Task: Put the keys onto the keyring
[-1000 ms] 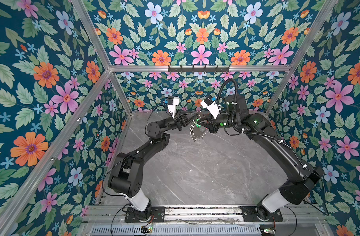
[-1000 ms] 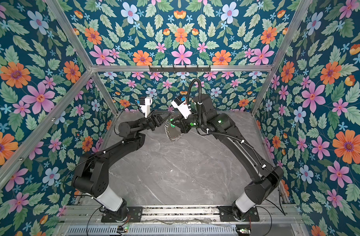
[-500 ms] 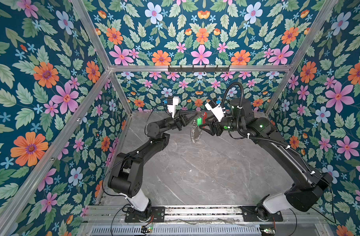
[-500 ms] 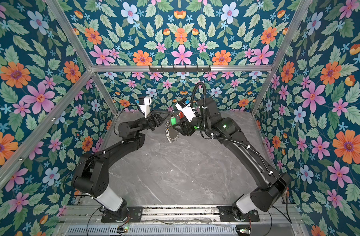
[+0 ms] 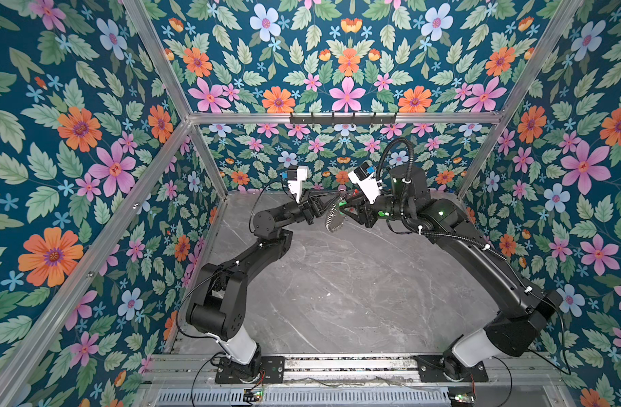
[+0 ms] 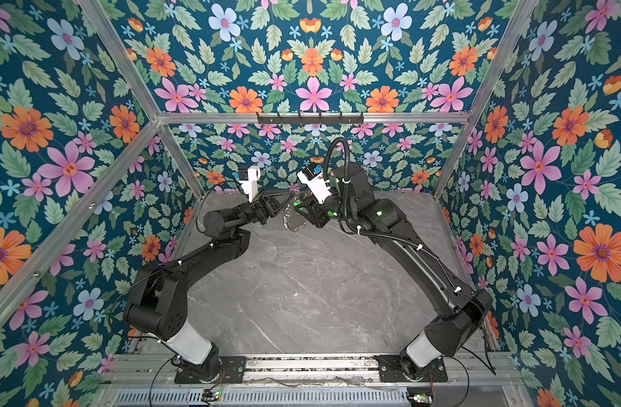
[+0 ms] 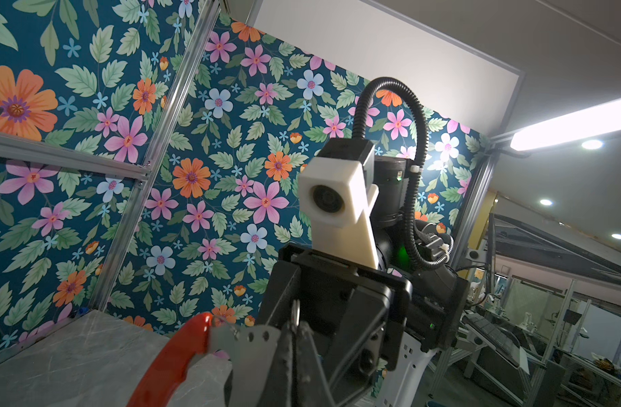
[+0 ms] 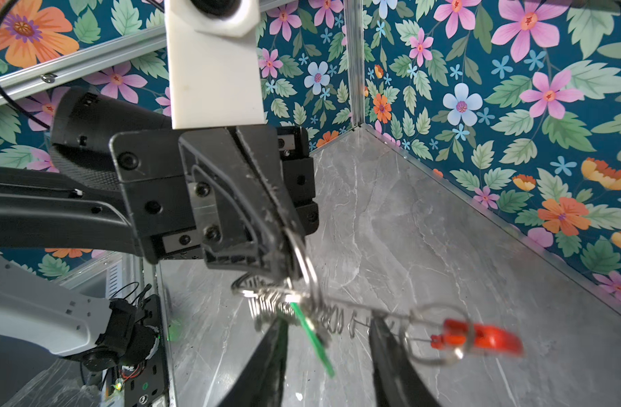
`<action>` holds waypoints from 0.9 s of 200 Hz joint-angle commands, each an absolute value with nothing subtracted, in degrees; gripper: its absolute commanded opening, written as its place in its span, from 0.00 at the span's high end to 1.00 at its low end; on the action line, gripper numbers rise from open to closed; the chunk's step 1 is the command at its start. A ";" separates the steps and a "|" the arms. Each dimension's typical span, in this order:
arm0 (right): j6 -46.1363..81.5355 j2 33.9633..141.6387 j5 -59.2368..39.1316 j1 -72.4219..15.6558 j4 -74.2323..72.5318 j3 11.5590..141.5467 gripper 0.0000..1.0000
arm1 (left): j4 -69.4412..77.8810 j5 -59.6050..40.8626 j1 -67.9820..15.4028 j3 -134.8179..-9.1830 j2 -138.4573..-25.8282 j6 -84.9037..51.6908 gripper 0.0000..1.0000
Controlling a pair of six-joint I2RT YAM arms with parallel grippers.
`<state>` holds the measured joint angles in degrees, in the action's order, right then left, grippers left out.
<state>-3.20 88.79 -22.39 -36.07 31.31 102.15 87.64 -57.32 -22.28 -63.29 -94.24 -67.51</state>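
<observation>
Apparently nearly complete: your left pincer (image 8: 288,278) clenches the keyring (image 5: 334,222) above the tabletop (image 5: 337,282); the green key (image 8: 312,338) seems to hang from it, inside your released right pincer (image 8: 330,322). Threading remains unconfirmed.

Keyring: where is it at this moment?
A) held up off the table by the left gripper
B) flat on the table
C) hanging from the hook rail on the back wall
A: the right wrist view shows the shut left gripper pinching the keyring, with the table below it.
</observation>
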 commanded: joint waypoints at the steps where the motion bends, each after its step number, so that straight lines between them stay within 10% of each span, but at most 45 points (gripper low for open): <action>1: -3.44 88.40 -21.25 -36.12 28.66 102.23 0.71 | 90.53 -56.95 -22.32 -63.68 -93.83 -67.76 1.00; 76: -4.39 84.93 -19.81 -36.05 30.71 100.16 0.94 | 90.62 -57.22 -22.32 -63.38 -94.07 -67.68 1.00; 180: -4.73 83.46 -19.71 -35.94 32.04 98.72 0.89 | 90.54 -56.78 -22.31 -63.20 -93.28 -67.59 1.00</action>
<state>-3.88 83.94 -19.99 -35.92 31.92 99.15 87.74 -57.84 -22.39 -63.09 -93.89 -67.51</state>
